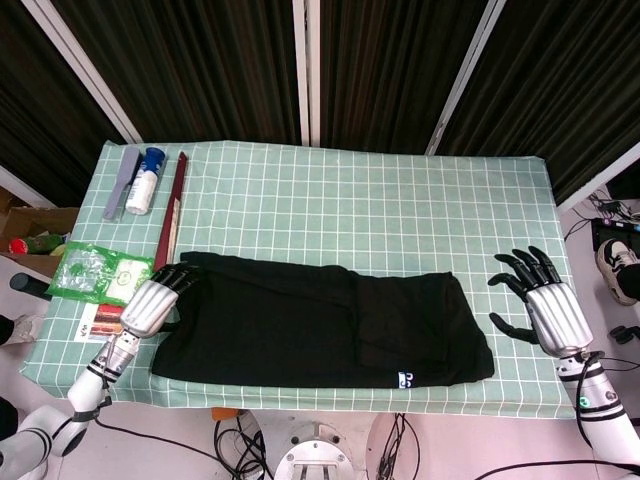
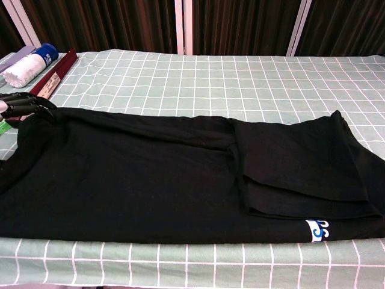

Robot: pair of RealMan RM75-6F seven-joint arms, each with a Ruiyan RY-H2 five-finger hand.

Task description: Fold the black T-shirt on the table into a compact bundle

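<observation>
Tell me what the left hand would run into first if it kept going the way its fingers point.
Most likely the black T-shirt. The left hand sits at the shirt's left edge, fingers aimed up and to the right over its far-left corner. Whether they already touch the cloth is unclear in either view.
</observation>
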